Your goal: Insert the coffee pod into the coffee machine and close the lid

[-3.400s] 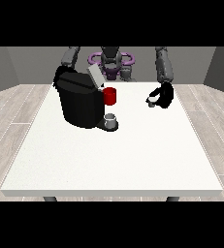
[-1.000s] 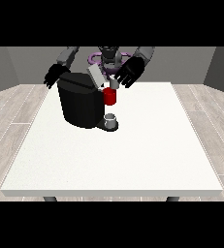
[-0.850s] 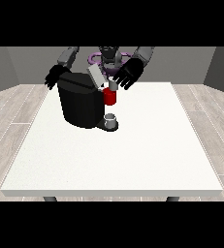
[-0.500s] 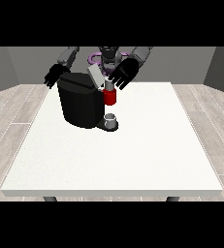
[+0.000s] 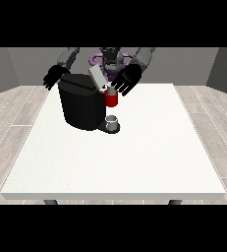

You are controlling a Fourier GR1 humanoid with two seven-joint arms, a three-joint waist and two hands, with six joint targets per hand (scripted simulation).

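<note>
A black coffee machine point(image 5: 81, 106) stands on the white table point(image 5: 134, 157) at the back left. Its grey lid point(image 5: 97, 77) is tilted up. A red part point(image 5: 112, 100) sits at the machine's front, with a small grey cup point(image 5: 113, 122) on the base under it. The hand at the view's right point(image 5: 127, 80) hovers beside the raised lid with its fingers spread, just above the red part. The hand at the view's left point(image 5: 53, 78) hangs behind the machine's far left corner, fingers relaxed. I can make out a grey coffee pod in the top of the red part.
The robot's torso point(image 5: 110, 60) stands behind the table's far edge. Wooden floor surrounds the table on both sides.
The hand at the view's right has swung in from the table's right side to the machine's lid and crept a little further left. The other hand has barely moved.
</note>
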